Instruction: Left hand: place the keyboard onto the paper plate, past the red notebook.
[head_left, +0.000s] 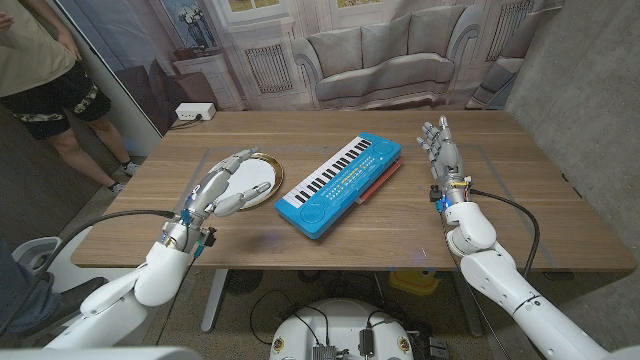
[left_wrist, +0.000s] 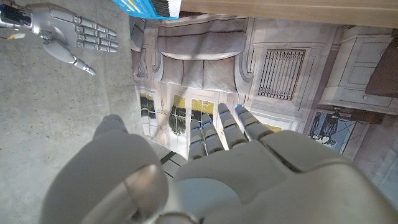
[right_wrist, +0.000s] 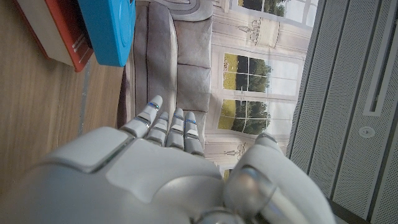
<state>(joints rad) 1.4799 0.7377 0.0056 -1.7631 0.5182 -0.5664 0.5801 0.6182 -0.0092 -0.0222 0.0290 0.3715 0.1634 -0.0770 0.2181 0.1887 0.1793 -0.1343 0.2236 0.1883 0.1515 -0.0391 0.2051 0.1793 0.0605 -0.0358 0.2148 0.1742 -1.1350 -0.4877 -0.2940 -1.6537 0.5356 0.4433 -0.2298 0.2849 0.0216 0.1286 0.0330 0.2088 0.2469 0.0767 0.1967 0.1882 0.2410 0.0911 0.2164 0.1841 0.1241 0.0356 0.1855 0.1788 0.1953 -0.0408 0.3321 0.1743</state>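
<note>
Left robot hand (head_left: 222, 184) is seen in the head view with fingers spread and nothing held, raised over the near edge of the paper plate (head_left: 262, 183), its fingertips above the plate's far edge. Right robot hand (head_left: 440, 148) is held upright near the desk's right side, fingers apart and straight, gripping nothing, well apart from the keyboard (head_left: 338, 183).

The blue keyboard is laid diagonally at the middle of the desk (head_left: 400, 235), its far end resting on the red notebook (head_left: 383, 177), whose edge is seen along the keyboard's right side. The keyboard's near corner lies just beside the plate's right rim; whether they touch cannot be told. Bare wood is left in front of the keyboard towards the near edge, and between the notebook and the right robot hand.

From the right wrist view the notebook's side (right_wrist: 57, 34) is seen under the blue corner (right_wrist: 112, 28). From the left wrist view the right robot hand (left_wrist: 68, 32) is seen opposite, open. A person (head_left: 45, 70) is seen standing past the desk's left corner.
</note>
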